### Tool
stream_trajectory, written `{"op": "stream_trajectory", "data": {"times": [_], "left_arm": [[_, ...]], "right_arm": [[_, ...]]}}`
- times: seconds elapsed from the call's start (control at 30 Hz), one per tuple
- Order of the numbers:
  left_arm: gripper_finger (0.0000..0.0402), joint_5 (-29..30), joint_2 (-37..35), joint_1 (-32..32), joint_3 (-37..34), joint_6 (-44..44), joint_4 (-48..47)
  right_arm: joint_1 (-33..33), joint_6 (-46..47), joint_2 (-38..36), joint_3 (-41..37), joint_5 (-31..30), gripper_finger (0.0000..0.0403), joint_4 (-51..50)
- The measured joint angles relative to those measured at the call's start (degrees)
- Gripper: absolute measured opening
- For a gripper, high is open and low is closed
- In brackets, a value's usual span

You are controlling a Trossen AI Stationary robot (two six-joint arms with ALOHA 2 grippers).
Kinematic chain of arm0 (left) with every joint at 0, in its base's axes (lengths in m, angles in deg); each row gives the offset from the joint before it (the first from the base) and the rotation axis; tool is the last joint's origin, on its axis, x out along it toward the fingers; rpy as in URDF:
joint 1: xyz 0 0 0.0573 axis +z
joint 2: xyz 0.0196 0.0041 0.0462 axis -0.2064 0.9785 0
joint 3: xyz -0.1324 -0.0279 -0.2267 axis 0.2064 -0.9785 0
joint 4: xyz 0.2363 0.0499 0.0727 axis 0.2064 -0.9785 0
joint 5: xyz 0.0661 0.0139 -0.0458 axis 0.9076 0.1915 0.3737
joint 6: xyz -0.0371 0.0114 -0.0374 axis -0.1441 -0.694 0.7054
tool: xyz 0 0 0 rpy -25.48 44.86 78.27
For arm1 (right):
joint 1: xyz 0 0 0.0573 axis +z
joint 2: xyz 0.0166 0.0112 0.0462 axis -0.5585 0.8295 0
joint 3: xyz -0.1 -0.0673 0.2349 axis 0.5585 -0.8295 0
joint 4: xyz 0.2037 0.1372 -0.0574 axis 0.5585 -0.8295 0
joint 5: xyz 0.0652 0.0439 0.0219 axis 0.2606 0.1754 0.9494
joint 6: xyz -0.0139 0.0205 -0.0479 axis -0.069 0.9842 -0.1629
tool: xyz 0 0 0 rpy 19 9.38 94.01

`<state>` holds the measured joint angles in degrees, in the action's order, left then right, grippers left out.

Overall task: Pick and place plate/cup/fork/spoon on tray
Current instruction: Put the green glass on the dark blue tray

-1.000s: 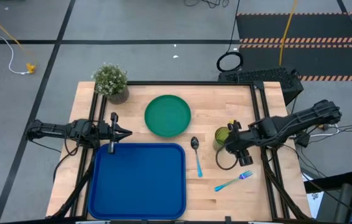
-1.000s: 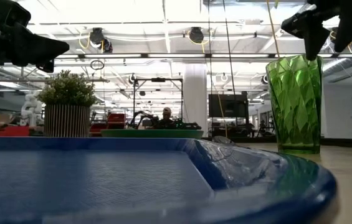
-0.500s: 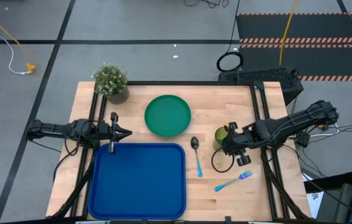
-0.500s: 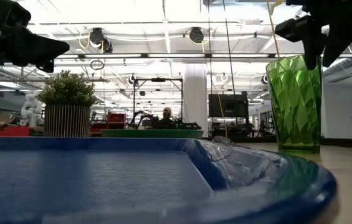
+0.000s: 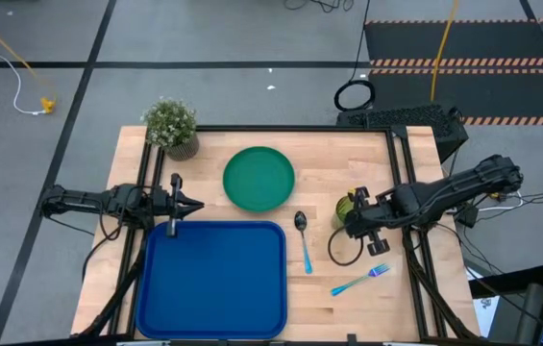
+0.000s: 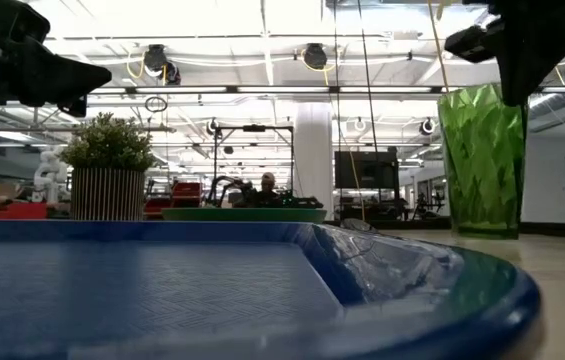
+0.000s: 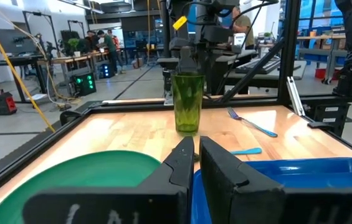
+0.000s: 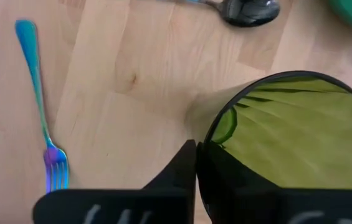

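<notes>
Right gripper (image 5: 356, 215) has clamped the cup's rim

Fingers pinch the cup (image 5: 346, 209) wall; it now shows tilted and shifted, at three o'clock of the spoon (image 5: 303, 237). Transfer toward the tray (image 5: 215, 281) can begin. Left gripper (image 5: 177, 204) waits shut at the tray's eleven o'clock.

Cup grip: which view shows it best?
Right wrist view: the right gripper has its fingers pinching the cup rim. High view hides most of the cup under the arm; low and left wrist views show only its side.

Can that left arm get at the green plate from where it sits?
Probably yes: the left gripper waits beside the plate, with only bare table between them.
</notes>
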<state>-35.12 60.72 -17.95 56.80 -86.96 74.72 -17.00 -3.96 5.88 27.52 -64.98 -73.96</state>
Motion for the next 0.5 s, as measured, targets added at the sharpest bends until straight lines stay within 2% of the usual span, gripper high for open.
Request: {"op": "stream_trajectory", "data": {"times": [0.13,0.3,0.5], "left_arm": [[0.0031,-0.02,0.00,0.01,-0.02,1.00,-0.02],[0.0031,-0.01,0.00,-0.01,-0.01,1.10,-0.02],[0.0031,-0.04,0.00,0.01,-0.02,2.61,-0.04]], "right_arm": [[0.02,1.02,-0.04,3.95,-0.45,0.0004,-0.07],[0.34,0.00,0.10,8.80,-4.67,0.0002,0.20],[0.92,-2.70,3.83,15.97,-7.86,0.0001,0.76]]}}
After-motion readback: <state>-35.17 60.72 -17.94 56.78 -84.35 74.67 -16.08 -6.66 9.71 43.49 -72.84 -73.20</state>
